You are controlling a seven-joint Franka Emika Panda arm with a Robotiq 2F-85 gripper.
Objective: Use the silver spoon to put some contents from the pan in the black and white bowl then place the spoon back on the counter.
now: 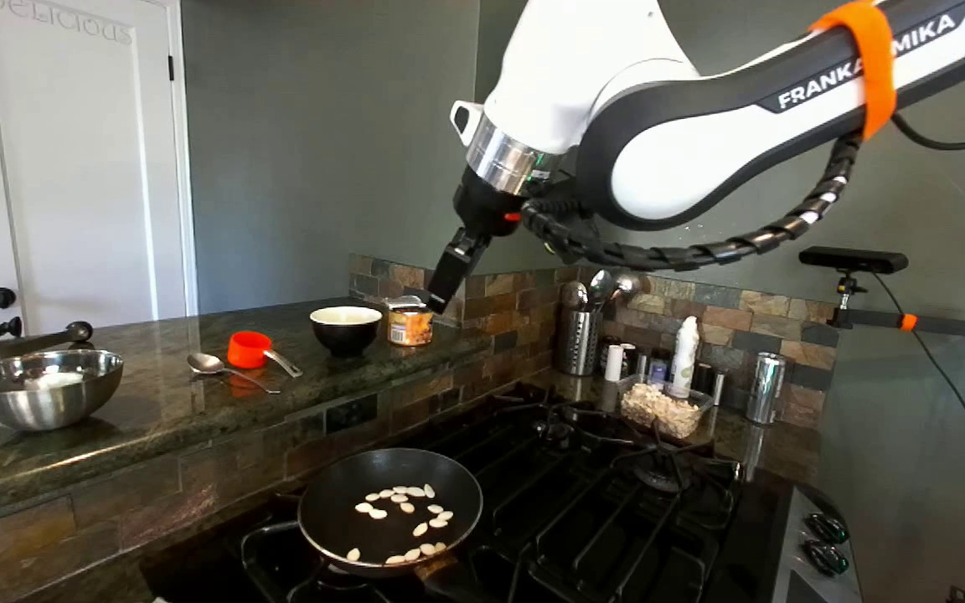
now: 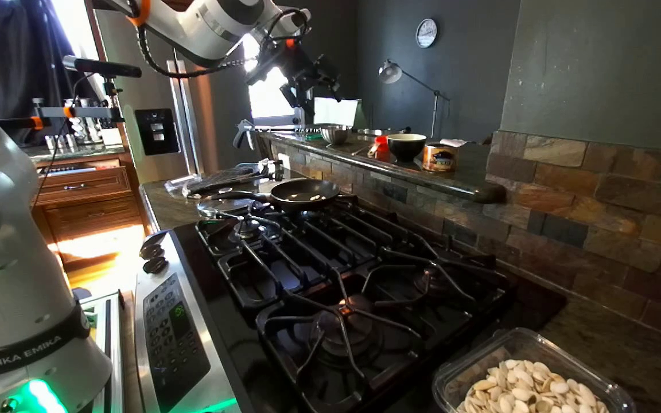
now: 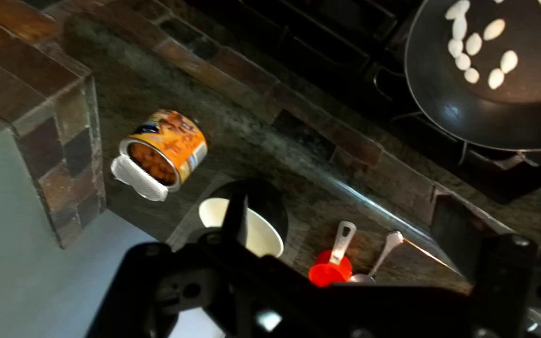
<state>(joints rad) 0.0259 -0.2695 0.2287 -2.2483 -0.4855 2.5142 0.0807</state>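
Observation:
The silver spoon (image 1: 208, 363) lies on the dark counter (image 1: 156, 406), its handle toward the edge; the wrist view also shows the spoon (image 3: 385, 252), partly covered by the gripper's body. Beside the orange can stands the black and white bowl (image 1: 347, 338), in the wrist view the bowl (image 3: 265, 237) too, behind a finger. Below on the stove rests the black pan (image 1: 333, 523) with pale, flat contents (image 1: 420, 529) scattered over its bottom. My gripper (image 3: 341, 206) hangs above the counter, fingers wide apart and nothing between them; in an exterior view the gripper (image 1: 441, 300) appears near the can.
A red measuring cup (image 1: 250, 348) touches or nearly touches the spoon. The orange can (image 3: 176, 141) has its lid peeled back. A steel mixing bowl (image 1: 43, 392) sits farther along the counter. Stove grates (image 2: 359, 338), a clear tub of seeds (image 2: 528, 390) and a tiled wall (image 2: 583, 229) lie around.

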